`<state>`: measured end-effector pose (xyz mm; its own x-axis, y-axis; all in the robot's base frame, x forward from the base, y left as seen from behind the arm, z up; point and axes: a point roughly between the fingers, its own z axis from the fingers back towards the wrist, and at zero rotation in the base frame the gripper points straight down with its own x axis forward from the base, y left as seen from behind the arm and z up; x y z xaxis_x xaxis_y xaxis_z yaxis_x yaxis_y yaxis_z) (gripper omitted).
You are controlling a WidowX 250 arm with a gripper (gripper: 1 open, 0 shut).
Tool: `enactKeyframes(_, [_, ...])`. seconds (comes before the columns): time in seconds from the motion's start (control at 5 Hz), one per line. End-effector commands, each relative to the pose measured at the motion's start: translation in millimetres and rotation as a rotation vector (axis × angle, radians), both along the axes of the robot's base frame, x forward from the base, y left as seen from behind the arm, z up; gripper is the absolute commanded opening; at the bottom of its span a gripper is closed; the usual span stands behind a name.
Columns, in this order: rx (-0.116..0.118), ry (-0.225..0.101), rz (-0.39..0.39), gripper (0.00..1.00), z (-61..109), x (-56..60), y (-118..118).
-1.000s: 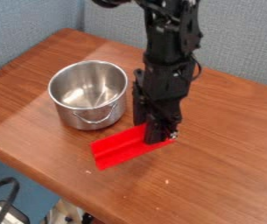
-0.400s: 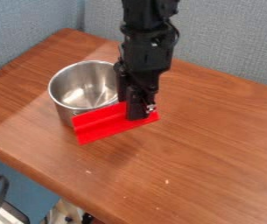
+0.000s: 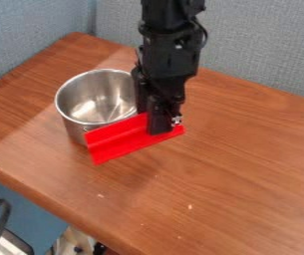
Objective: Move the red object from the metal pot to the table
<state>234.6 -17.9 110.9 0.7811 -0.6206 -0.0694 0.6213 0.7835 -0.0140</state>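
Observation:
My gripper [image 3: 162, 123] points straight down and is shut on the right end of the red object [image 3: 125, 138], a bright red angled bar. The bar slants down to the left, and its left end overlaps the front right wall of the metal pot [image 3: 95, 103]. The pot is round and shiny, stands on the table [image 3: 241, 189] left of the gripper, and shows nothing inside. Whether the bar touches the tabletop or hangs just above it I cannot tell.
The brown wood-grain table ends close in front at a rounded edge, with dark floor and cables [image 3: 1, 224] below it. A grey-blue wall [image 3: 35, 30] stands behind. Bare tabletop lies right of and in front of the gripper.
The gripper, still holding the red bar, has moved left and up towards the pot. Over the last half second it has hardly moved.

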Motion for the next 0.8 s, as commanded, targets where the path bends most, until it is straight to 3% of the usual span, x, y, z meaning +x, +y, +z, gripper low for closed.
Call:
enactKeyframes(0.0, [-0.010,-0.059,-0.027,0.00,13.8,2.9,-3.9])
enactKeyframes(0.4, [-0.016,-0.072,0.060,0.00,14.3,-0.3,1.8])
enactKeyframes(0.6, [-0.021,-0.078,0.023,0.00,11.2,-1.3,4.1])
